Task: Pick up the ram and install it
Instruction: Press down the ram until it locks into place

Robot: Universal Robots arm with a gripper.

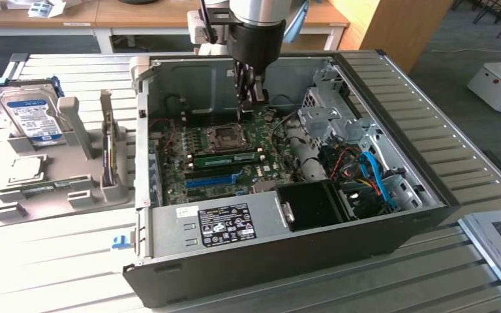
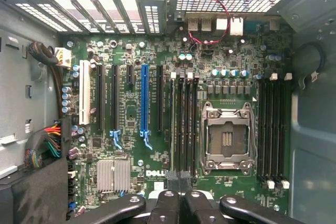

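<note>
Green ram (image 1: pixel 227 157) stands on the motherboard (image 1: pixel 174 171) beside the CPU socket (image 1: pixel 224 135), mid-frame. Upper centre, the gripper (image 1: pixel 252 101) hangs, fingers closed.

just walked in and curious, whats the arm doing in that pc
A robot arm reaches into the open computer case, its claw shut and hanging over the motherboard near the CPU socket. A green ram sits in a slot beside that socket. The claw pinches nothing.
</note>
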